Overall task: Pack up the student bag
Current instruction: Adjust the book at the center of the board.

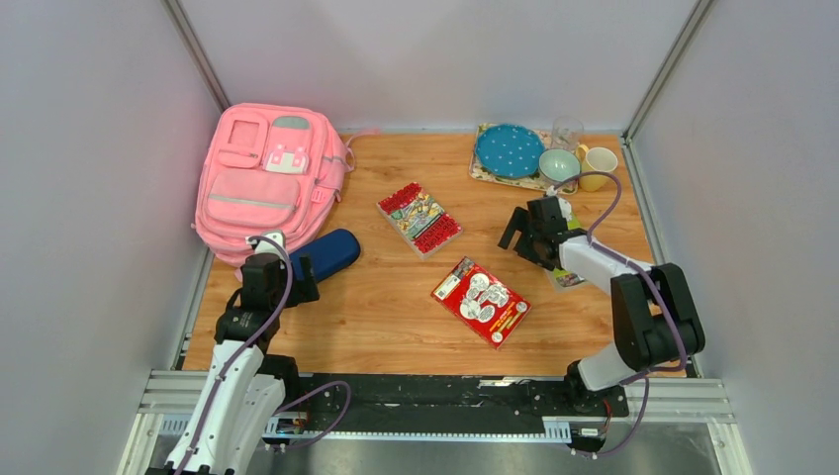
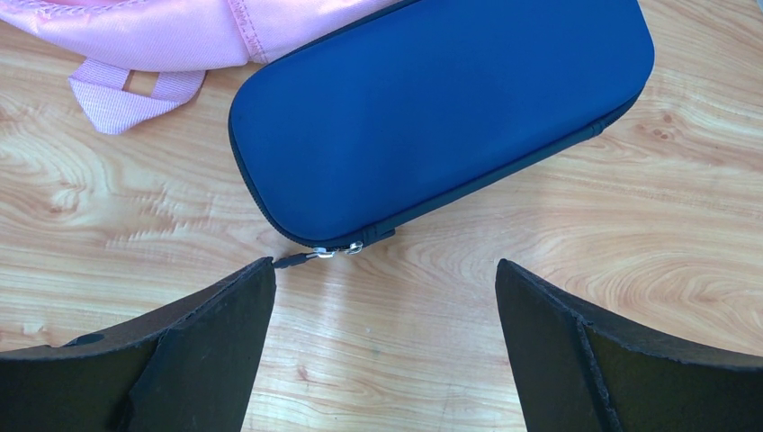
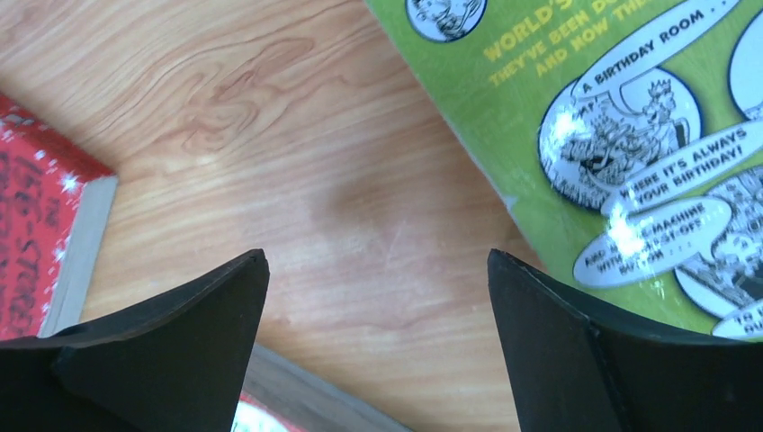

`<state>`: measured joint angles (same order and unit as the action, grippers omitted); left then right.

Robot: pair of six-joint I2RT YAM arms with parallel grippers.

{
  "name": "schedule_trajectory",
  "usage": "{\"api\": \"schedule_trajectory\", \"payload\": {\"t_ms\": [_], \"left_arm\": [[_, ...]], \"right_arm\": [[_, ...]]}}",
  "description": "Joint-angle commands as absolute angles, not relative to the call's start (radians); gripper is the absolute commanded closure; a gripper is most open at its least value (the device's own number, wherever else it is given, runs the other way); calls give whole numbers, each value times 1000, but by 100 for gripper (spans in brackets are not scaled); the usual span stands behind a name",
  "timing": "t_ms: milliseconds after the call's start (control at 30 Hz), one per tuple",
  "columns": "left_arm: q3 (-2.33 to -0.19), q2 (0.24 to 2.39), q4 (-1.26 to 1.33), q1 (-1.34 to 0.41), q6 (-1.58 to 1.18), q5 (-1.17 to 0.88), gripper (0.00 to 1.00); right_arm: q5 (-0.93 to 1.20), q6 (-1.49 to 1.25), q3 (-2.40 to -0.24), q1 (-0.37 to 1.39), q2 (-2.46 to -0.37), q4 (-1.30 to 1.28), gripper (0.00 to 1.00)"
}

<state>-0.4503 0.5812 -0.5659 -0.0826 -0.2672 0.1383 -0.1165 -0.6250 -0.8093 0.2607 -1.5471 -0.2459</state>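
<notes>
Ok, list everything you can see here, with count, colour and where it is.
backpack: 1, pink, far left corner
case: 1, navy, next to the backpack
red books: 2, red, mid-table
green book: 1, green, right side, partly under the right arm
plate: 1, blue dotted, far right, on the mat
mat: 1, patterned, far right
bowl: 1, teal, beside plate
mug: 1, yellow, beside bowl
glass: 1, clear, behind bowl
table: 1, wood
left gripper: 1, black, open, facing the case
right gripper: 1, black, open, above bare table
</notes>
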Motion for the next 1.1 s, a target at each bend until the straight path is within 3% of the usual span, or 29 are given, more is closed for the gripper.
{"api": "schedule_trajectory", "payload": {"t_ms": [0,233,400,600,767,1067], "left_arm": [[-460,580,-571,-78,-262,129,2],[-463,578,-572,-78,-262,137,2],[-468,574,-571,-78,-262,155,2],[-462,542,-574,-78,-267,167,2],[-460,519,-574,-78,-272,199,2],[-463,531,-563,-78,-268,204,2]], "right_arm": [[-77,-606,-816,334,-1418,-221,5],[-147,-604,-1049,642,-1480,-218,5],[-120,-580,-1313,744,-1754,-222,5],[-131,-448,-1725,782,-2061,-382,5],[-25,-469,-1805,784,-2164,-310,5],[92,-509,-2149,799,-2394,-376,4]]}}
